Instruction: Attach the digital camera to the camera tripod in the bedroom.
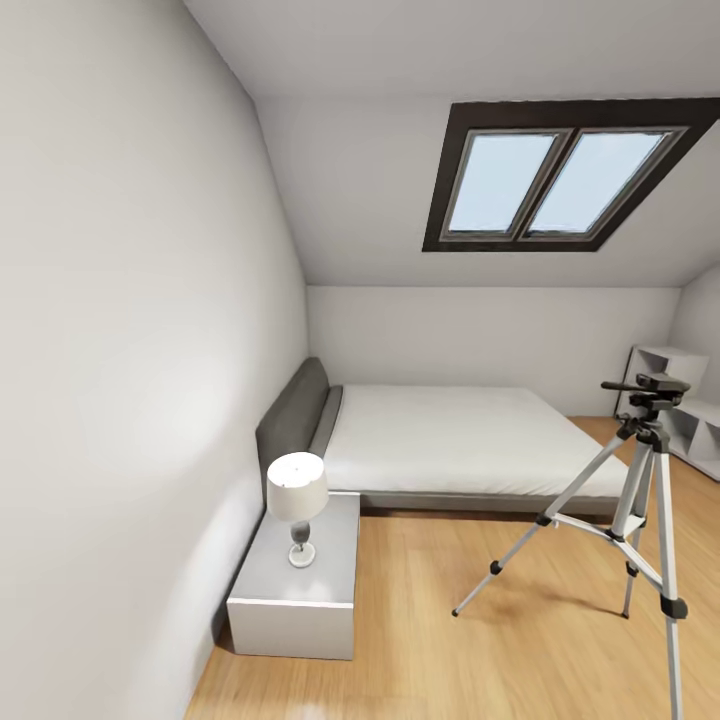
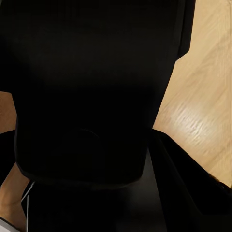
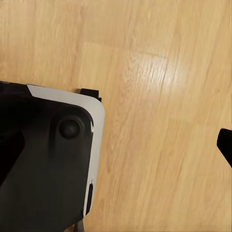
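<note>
The robot's two pincers are hard to make out, so I cannot tell if they are open or closed. The tall silver-legged camera tripod [image 1: 640, 500] stands near on the wood floor [image 1: 480, 640]. Roll close slowly. Farther off lies the low white-topped bed [image 1: 450, 430].
</note>
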